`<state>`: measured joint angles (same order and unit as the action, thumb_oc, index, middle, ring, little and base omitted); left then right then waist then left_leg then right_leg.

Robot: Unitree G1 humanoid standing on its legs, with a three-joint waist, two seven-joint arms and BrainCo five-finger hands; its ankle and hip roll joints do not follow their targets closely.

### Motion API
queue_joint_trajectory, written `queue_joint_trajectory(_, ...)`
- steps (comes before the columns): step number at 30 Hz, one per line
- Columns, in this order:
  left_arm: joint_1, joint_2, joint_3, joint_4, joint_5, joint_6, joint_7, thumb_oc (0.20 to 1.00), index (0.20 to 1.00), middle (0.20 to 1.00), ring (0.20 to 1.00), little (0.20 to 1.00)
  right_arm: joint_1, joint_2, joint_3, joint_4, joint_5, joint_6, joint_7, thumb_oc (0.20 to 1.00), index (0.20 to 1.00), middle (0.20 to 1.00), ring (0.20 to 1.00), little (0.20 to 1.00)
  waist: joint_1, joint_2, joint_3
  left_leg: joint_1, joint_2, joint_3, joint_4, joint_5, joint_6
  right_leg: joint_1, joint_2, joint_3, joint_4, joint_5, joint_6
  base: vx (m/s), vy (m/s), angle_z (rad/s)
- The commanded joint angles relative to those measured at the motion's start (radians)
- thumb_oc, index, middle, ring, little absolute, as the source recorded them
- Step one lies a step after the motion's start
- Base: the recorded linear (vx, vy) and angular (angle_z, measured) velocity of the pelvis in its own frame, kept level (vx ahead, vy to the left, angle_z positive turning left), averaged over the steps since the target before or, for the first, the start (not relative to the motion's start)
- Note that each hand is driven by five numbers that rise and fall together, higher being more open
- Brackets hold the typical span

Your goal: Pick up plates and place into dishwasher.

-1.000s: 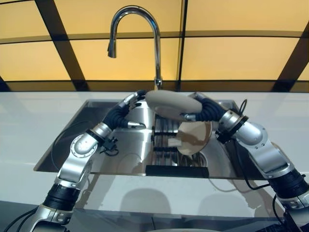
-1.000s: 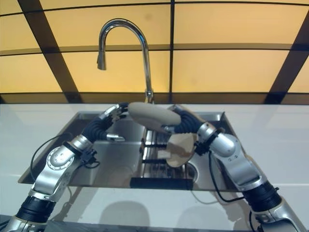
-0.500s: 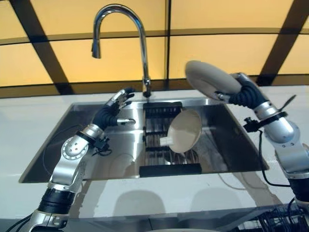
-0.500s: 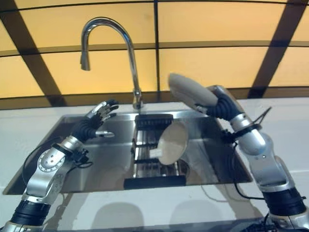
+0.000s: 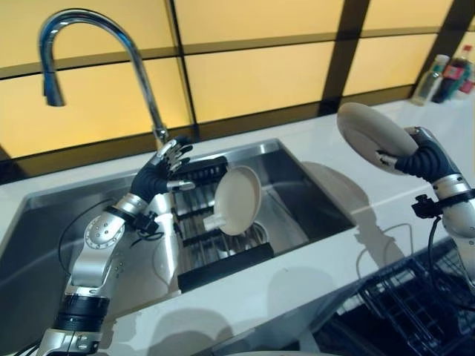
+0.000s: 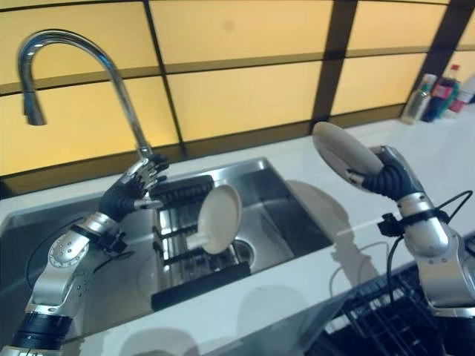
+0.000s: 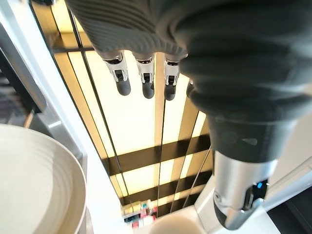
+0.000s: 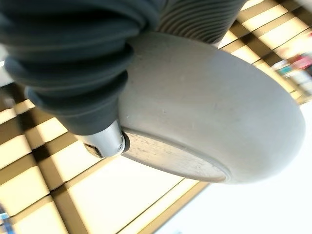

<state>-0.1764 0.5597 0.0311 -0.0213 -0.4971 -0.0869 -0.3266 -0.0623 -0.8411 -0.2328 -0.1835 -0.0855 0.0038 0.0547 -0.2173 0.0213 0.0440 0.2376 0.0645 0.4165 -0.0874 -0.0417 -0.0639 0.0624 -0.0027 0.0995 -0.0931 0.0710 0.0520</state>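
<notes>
Starting nearest the camera: a black wire dishwasher rack (image 5: 415,304) shows at the lower right, below the white counter (image 5: 312,252) edge. Above the counter on the right, the right hand (image 5: 413,158) is raised and clamped on a grey plate (image 5: 369,127), held tilted in the air, well apart from the sink; in the right wrist view the thumb (image 8: 108,141) presses against the plate's underside by its foot ring, with the fingers on the far side, hidden by the plate.

Set into the counter is a stainless sink (image 5: 312,200). In its middle sits a black drying rack (image 5: 215,256), and a second cream plate (image 5: 237,200) stands on edge in that rack, leaning slightly.

Over the sink's rear portion, just behind that rack, the left hand (image 5: 167,165) hangs released, fingers (image 7: 123,83) straight and spread, grasping nothing; its thumb points toward the standing plate without touching it. The rim of the cream plate appears in the left wrist view beside the hand.

Behind the left hand, a chrome gooseneck faucet (image 5: 96,30) rises from the back edge of the sink. Farthest back, yellow wall panels (image 5: 252,81) with dark dividing strips run across, and several bottles (image 5: 449,74) stand at the far right corner of the counter.
</notes>
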Motion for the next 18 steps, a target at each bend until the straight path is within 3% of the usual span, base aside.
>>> queue_joint_trajectory(1, -0.046, 0.020, 0.054, 0.042, -0.055, -0.036, 0.040, 1.000, 1.000, 1.000, 1.000, 1.000, -0.014, -0.053, -0.123, 0.028, 0.037, -0.069, -0.033, 0.200, 0.200, 0.200, 0.200, 0.200, -0.017, -0.012, -0.034, -0.021, -0.034, -0.020, 0.158, -0.233, 0.118, -0.050, -0.017, -0.016, 0.012, -0.056, 0.072, 0.03, -0.075, -0.17)
queue_joint_trajectory(10, -0.015, 0.001, 0.079, 0.053, -0.052, -0.040, 0.085, 1.000, 1.000, 1.000, 1.000, 1.000, 0.065, -0.043, -0.180, 0.085, 0.060, -0.081, 0.011, 0.200, 0.200, 0.200, 0.200, 0.200, -0.061, 0.018, -0.025, -0.040, -0.060, -0.018, 0.235, -0.281, 0.140, -0.079, 0.013, 0.064, 0.035, -0.055, 0.067, 0.03, -0.030, -0.43)
queue_joint_trajectory(18, -0.024, 0.015, 0.073, 0.063, -0.060, -0.028, 0.102, 1.000, 1.000, 1.000, 1.000, 1.000, 0.116, -0.029, -0.214, 0.171, 0.054, -0.080, 0.023, 0.200, 0.200, 0.200, 0.200, 0.200, -0.084, 0.026, -0.004, -0.046, -0.062, 0.002, 0.244, -0.281, 0.142, -0.115, -0.009, 0.050, 0.074, -0.050, 0.081, -0.01, 0.024, -0.17)
